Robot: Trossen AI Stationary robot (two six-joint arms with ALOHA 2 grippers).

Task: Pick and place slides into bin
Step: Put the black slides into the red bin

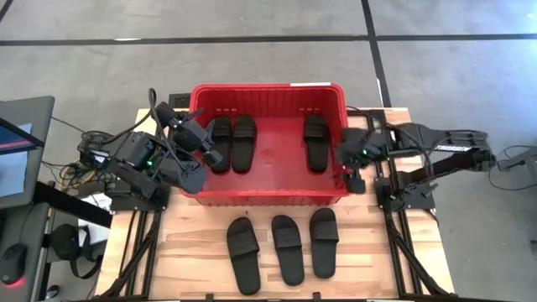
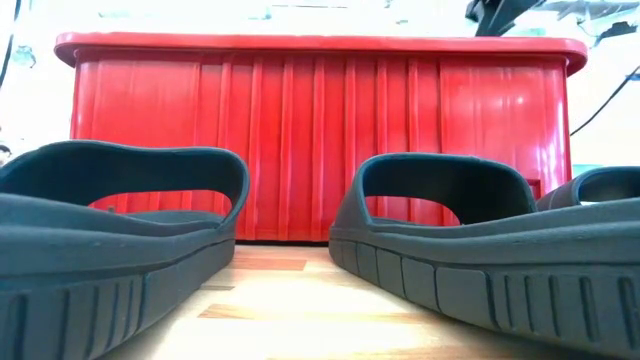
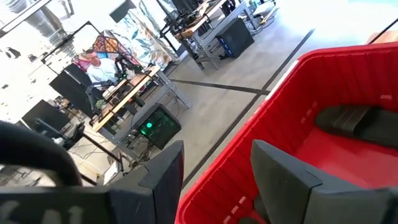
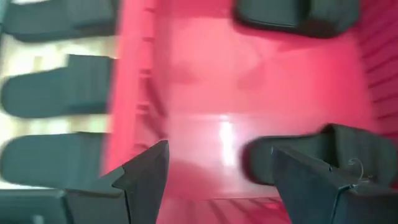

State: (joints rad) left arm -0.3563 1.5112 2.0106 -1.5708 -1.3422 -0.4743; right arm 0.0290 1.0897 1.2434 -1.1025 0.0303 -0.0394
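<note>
Three slides (image 1: 288, 248) lie on table near side of bin (image 1: 268, 197), long axes near-far. Right gripper (image 1: 354, 165) wide, empty, over bin's right rim, nearer; left gripper (image 1: 208, 149) part open, empty.

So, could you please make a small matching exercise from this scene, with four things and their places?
Things:
1. pair of slides
2. single slide
3. row of three slides
4. left gripper

Places:
A. on the wooden table, in front of the bin
B. in the bin's right half
C. over the bin's left edge, open
D. in the bin's left half

Pairs: 1-D, 2-B, 3-A, 4-C
</note>
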